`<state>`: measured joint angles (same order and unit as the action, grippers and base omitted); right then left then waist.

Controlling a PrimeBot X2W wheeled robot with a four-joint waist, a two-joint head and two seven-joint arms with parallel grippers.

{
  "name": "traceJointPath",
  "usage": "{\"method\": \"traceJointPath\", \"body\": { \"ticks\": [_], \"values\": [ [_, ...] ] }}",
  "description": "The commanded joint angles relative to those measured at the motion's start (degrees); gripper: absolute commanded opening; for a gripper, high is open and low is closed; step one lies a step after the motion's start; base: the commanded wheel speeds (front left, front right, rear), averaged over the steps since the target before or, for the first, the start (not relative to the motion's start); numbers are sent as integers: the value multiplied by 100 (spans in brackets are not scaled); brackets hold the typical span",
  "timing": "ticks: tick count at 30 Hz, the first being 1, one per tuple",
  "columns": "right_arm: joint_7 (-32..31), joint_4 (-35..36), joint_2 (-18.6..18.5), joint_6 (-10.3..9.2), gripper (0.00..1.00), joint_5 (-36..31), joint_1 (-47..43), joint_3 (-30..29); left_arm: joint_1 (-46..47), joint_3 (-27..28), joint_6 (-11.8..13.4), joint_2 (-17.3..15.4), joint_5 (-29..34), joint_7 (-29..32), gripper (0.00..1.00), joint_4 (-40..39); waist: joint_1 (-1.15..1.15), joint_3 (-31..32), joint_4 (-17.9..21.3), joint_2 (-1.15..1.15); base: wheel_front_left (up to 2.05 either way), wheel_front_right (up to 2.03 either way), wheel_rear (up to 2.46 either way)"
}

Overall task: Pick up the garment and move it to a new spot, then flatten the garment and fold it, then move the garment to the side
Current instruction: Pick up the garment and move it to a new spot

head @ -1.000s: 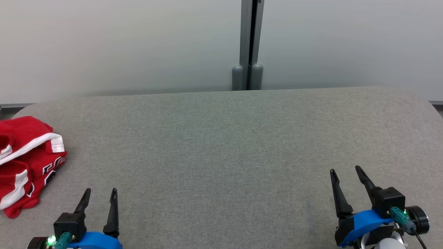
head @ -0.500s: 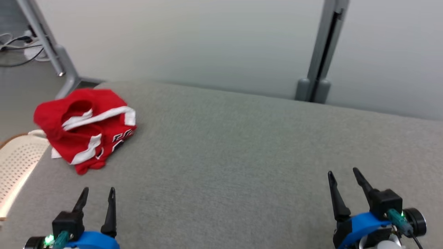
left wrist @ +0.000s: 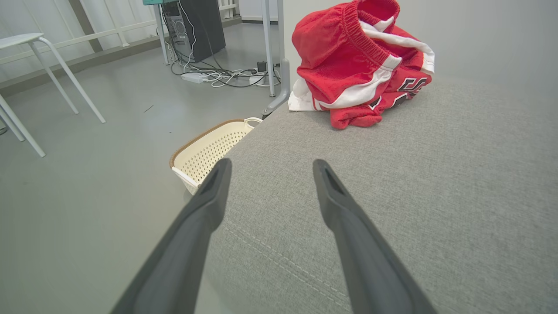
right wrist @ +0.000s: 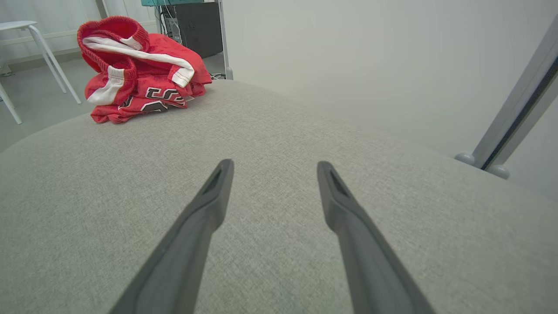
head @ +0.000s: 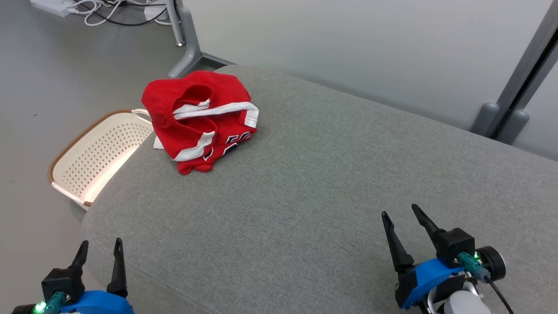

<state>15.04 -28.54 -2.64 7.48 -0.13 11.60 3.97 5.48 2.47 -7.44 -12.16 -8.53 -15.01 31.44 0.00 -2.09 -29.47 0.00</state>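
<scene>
The garment point(head: 198, 120) is a pair of red shorts with white stripes and black lettering, bunched in a heap near the far left corner of the grey padded table point(head: 314, 183). The same heap shows as the garment point(left wrist: 362, 65) in the left wrist view and the garment point(right wrist: 139, 69) in the right wrist view. My left gripper point(head: 99, 246) is open at the table's near left corner, well short of the heap, nothing between its fingers point(left wrist: 209, 196). My right gripper point(head: 399, 213) is open and empty at the near right, far from the shorts.
A cream perforated laundry basket point(head: 93, 157) sits on the floor just beyond the table's left edge, below the garment. Desk legs point(head: 185, 39) and cables point(head: 113, 8) stand behind it. A grey partition post point(head: 514, 87) rises at the far right. A white stool point(left wrist: 30, 65) stands on the floor.
The head camera has swung to the left, so the garment and the basket now sit further into the picture. Both grippers stay open but are moving at the near edge.
</scene>
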Motion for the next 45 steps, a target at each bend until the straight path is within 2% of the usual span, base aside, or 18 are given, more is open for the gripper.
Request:
{"method": "traceJointPath", "body": {
  "ticks": [1, 6, 12, 20, 25, 34, 41, 42, 44, 45],
  "values": [
    [22, -38, -40, 3, 100, 54, 120, 80, 36, 30, -8, 43, -17, -25, 100, 0, 0, -109, -97, 0, 0, 0, 0],
    [22, -103, -40, 3, 100, 55, 236, 205, 85, 134, -8, 100, -85, -25, 100, 14, 0, -156, -104, 0, 0, 0, 0],
    [22, -73, -43, 3, 100, -54, 259, 231, 410, -92, -8, 25, -395, -25, 100, 142, 0, -315, 17, 0, 0, 0, 0],
    [22, 40, -39, 3, 100, -375, 731, 354, 1451, -488, -8, -505, -1313, -20, 100, 413, 0, -1079, 426, 0, 0, 0, 0],
    [22, 161, -41, 3, 100, -565, 982, 411, 2078, -631, -8, -844, -1678, -22, 100, 501, 0, -1578, 676, 0, 0, 0, 0],
    [9, 360, -58, -1, 100, -741, 1180, 368, 2895, -764, -8, -1433, -1972, -20, 100, 984, 0, -2301, 1181, 0, 0, 0, 0],
    [-1, 465, -85, -4, 100, -779, 1130, 271, 3259, -438, -8, -1631, -1865, -20, 100, 1457, 0, -2592, 1458, 0, 0, 0, 0],
    [-9, 469, -88, -4, 100, -758, 1119, 258, 3264, -424, -9, -1612, -1819, -20, 96, 1519, 0, -2603, 1483, 0, 0, 0, 0],
    [-12, 484, -92, -4, 100, -722, 1105, 255, 3337, -337, -9, -1631, -1747, -20, 13, 1602, 0, -2612, 1529, 0, 0, 0, 0],
    [-11, 499, -91, -4, 100, -696, 1093, 258, 3370, -307, -9, -1605, -1732, -21, 0, 1602, 0, -2599, 1546, 0, 0, 0, 0]
  ]
}}
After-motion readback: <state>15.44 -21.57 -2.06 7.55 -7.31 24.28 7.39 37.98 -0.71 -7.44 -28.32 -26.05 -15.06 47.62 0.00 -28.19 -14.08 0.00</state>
